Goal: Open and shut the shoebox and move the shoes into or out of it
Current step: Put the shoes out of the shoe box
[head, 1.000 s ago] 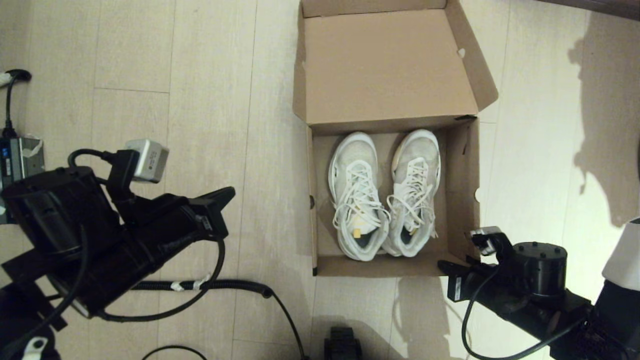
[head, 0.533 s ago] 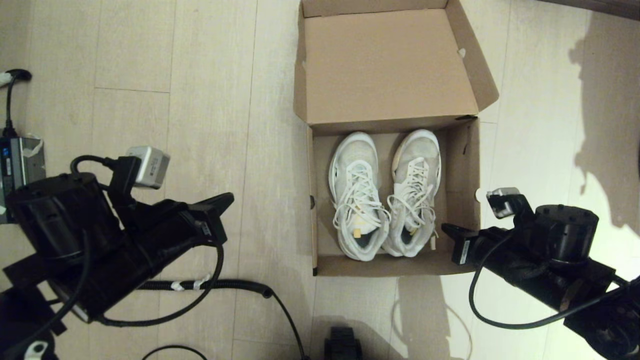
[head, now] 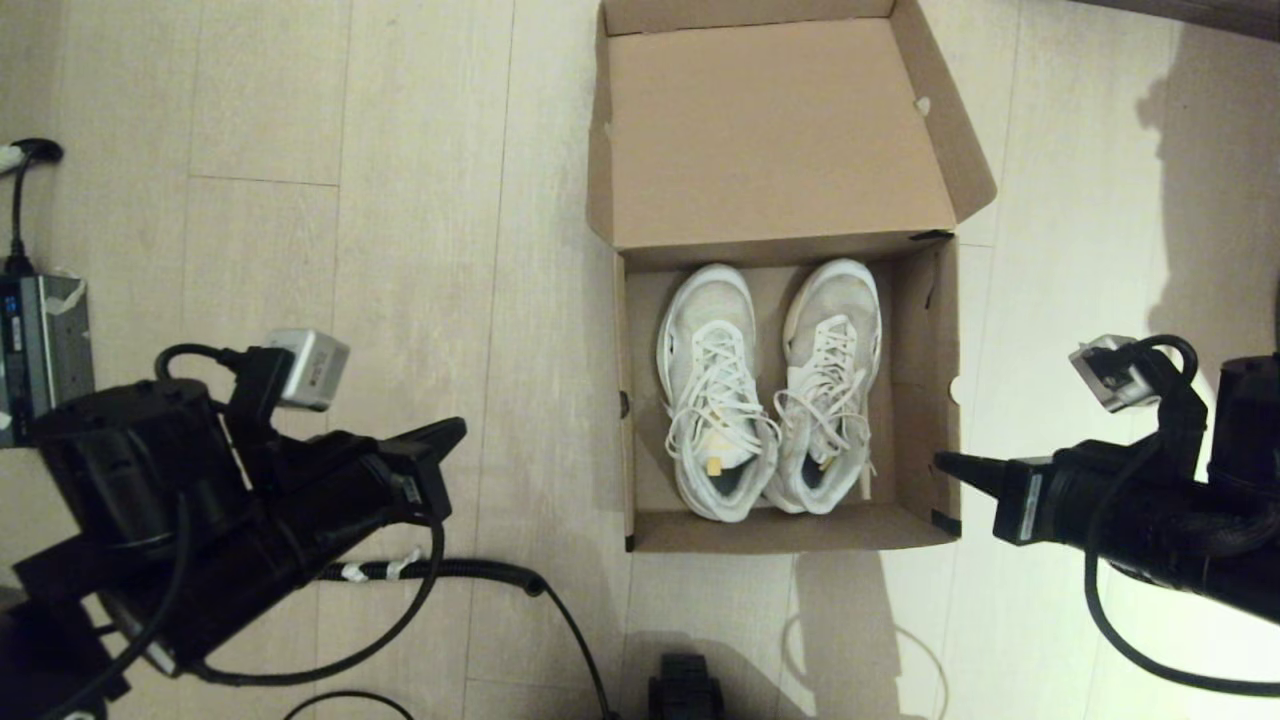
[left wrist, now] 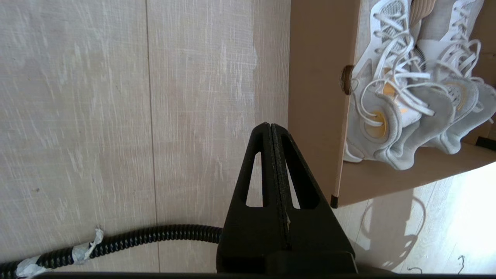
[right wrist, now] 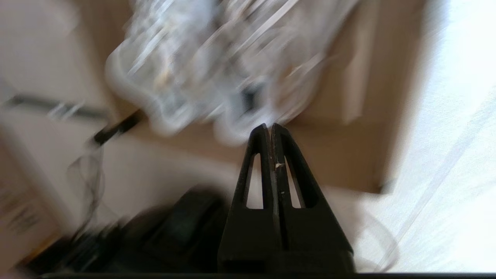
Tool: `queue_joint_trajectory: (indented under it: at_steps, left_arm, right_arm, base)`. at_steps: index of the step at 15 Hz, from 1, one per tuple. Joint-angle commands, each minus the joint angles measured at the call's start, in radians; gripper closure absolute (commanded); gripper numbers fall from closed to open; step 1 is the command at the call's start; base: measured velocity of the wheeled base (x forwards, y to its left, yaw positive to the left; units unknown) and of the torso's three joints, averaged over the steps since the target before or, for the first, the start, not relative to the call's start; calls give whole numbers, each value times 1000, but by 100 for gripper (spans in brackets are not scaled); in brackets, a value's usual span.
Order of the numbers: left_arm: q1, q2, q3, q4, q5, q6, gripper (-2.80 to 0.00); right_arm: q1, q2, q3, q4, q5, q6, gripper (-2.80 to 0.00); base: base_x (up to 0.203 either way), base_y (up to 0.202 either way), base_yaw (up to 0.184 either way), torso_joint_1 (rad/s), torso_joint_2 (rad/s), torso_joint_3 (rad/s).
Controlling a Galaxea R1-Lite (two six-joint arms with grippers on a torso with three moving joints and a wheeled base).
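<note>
The brown shoebox (head: 925, 420) stands open on the floor, its lid (head: 770, 130) folded back away from me. Both white lace-up shoes lie side by side inside, the left one (head: 712, 390) and the right one (head: 832, 380), toes pointing away. My right gripper (head: 942, 461) is shut and empty, its tip just outside the box's right wall near the front corner. In the right wrist view the gripper (right wrist: 269, 128) points at the blurred shoes (right wrist: 217, 62). My left gripper (head: 455, 428) is shut and empty, left of the box; its tip (left wrist: 267, 126) sits beside the box wall (left wrist: 316, 97).
A black corrugated cable (head: 440, 572) lies on the wooden floor in front of the left arm. A power strip (head: 35, 345) sits at the far left. A dark object (head: 685, 690) shows at the bottom edge, in front of the box.
My right arm has swung from the box's front right corner out to the right and further away along the right wall. The left arm drifted slightly nearer to me.
</note>
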Motion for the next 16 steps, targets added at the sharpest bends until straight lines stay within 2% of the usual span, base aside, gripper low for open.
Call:
queue_joint_trajectory:
  at_steps: [1, 4, 8, 10, 16]
  left_arm:
    - [2, 29, -10, -8, 2, 1, 0]
    - [24, 52, -19, -14, 3, 5, 0]
    - [31, 91, -40, -29, 3, 5, 0]
    - [34, 97, -38, -40, 3, 3, 0]
    - [42, 88, -19, -42, 4, -3, 0]
  right_arm:
    - [20, 7, -14, 0, 12, 12, -280]
    - [65, 181, -10, -175, 0, 9, -280]
    - [145, 404, -8, -514, -124, -76, -280]
    - [198, 420, -14, -546, -134, -83, -280]
    - [258, 451, -38, -544, -167, -107, -280]
  base:
    - [0, 0, 0, 0, 0, 0]
    - [0, 0, 0, 0, 0, 0]
    - [0, 0, 0, 0, 0, 0]
    - [0, 0, 0, 0, 0, 0]
    - [0, 0, 0, 0, 0, 0]
